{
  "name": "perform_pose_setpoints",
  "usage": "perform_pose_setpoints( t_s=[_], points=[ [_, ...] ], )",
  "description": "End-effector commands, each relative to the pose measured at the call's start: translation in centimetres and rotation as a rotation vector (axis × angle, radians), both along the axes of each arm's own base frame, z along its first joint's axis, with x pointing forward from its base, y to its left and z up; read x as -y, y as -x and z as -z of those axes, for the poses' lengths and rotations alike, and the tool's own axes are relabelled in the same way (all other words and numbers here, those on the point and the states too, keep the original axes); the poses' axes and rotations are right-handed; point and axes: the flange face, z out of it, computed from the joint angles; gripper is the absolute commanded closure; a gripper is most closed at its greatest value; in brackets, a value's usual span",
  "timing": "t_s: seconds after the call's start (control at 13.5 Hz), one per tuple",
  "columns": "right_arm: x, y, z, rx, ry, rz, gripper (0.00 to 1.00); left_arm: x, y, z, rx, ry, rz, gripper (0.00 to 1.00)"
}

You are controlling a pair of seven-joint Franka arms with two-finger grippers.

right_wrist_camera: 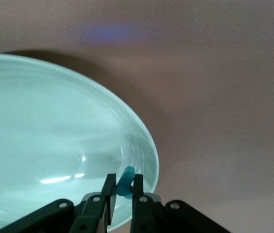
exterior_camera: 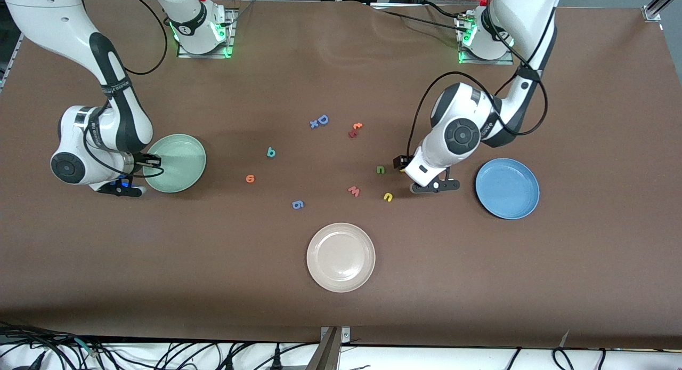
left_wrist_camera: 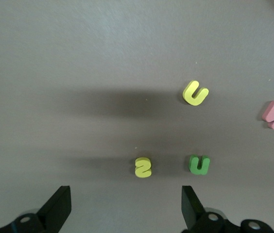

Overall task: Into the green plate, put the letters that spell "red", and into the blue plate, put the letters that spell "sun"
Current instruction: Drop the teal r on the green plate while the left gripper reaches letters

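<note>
Right gripper (right_wrist_camera: 123, 188) over green plate (right_wrist_camera: 54, 136) rim, fingers pinching teal letter (right_wrist_camera: 125, 181); left gripper (left_wrist_camera: 127, 206) spread above yellow "s" (left_wrist_camera: 143, 167).

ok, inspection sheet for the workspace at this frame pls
Surface: brown table, flat, slight ripple toward the bases.
Job's things: green plate and blue plate hold nothing; yellow s, green n, yellow u, orange e, teal d on the table.
Clutter: beige plate, pink w, blue g, blue D.
Grippers: left gripper open over the yellow s; right gripper shut on teal letter over the green plate's rim.
Cables: black leads along the table's near edge.
Surroundings: some equipment beyond the table's far edge, metal frame at top right.
</note>
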Motion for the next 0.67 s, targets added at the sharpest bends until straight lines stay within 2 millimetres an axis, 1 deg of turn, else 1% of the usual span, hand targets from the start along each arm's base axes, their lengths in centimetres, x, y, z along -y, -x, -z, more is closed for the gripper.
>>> perform_pose_setpoints(
  t_s=[0.0, 0.07, 0.22, 0.3, 0.37, 0.52, 0.59],
  points=[
    [-0.1, 0.2, 0.0, 0.007, -0.02, -0.006, 0.87, 0.4, 2.5, 0.7, 0.039, 0.007, -0.008, 0.0],
    [-0.1, 0.2, 0.1, 0.004, -0.021, -0.003, 0.73, 0.6, 2.8, 0.9, 0.038, 0.004, -0.019, 0.0],
    [-0.2, 0.0, -0.1, 0.01, -0.02, -0.002, 0.23, 1.1, 4.1, 2.1, 0.051, -0.002, -0.038, 0.0],
    [-0.5, -0.2, -0.7, 0.017, -0.019, 0.0, 0.21, 1.5, 4.6, 2.4, 0.07, -0.001, -0.029, 0.0],
    [-1.7, -0.8, -1.8, 0.038, -0.033, -0.005, 0.19, 1.5, 4.7, 2.7, 0.074, -0.006, -0.023, 0.0],
    [-4.4, -2.3, -4.2, 0.089, -0.049, 0.025, 0.19, 1.5, 4.6, 3.1, 0.084, -0.006, -0.02, 0.0],
    [-5.9, -2.4, -4.9, 0.093, -0.046, 0.037, 0.19, 1.5, 4.5, 3.6, 0.095, -0.003, -0.021, 0.0]
  ],
)
